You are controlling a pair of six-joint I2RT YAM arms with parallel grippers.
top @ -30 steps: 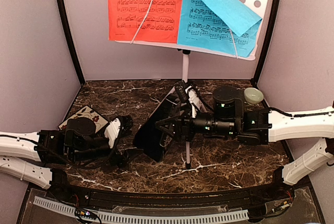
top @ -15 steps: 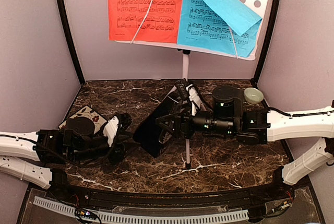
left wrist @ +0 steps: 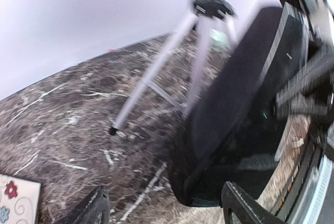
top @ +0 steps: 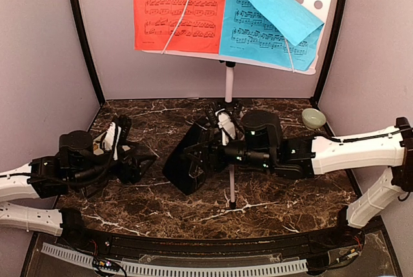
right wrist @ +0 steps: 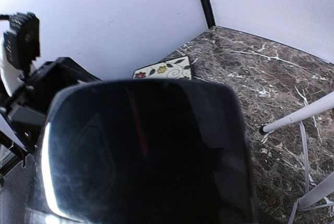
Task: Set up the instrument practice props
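Bowl: the small pale green bowl [top: 313, 118] stands right of the white perforated music stand with tripod legs [top: 229, 86], near the back right corner. Its inside shows plain green.
Stand desk: the red sheet of printed music [top: 177, 9] lies on the left half. The blue sheet of printed music [top: 258, 31] lies on the right half, with its upper part flopped forward.
Room: the dark marble surface [top: 290, 206] lies bare in front of the stand's front leg. Pale walls [top: 39, 64] close in on three sides.
Metronome: the small black pyramid-shaped metronome [top: 184, 167] is tilted, just left of the stand's front leg.
Right end effector [top: 214, 141]: pinches the metronome's upper side.
Left end effector [left wrist: 164, 192]: fingers spread wide, left of the stand, facing the metronome's base and apart from it.
Tile: the square floral tile [right wrist: 166, 71] lies far left of the stand.
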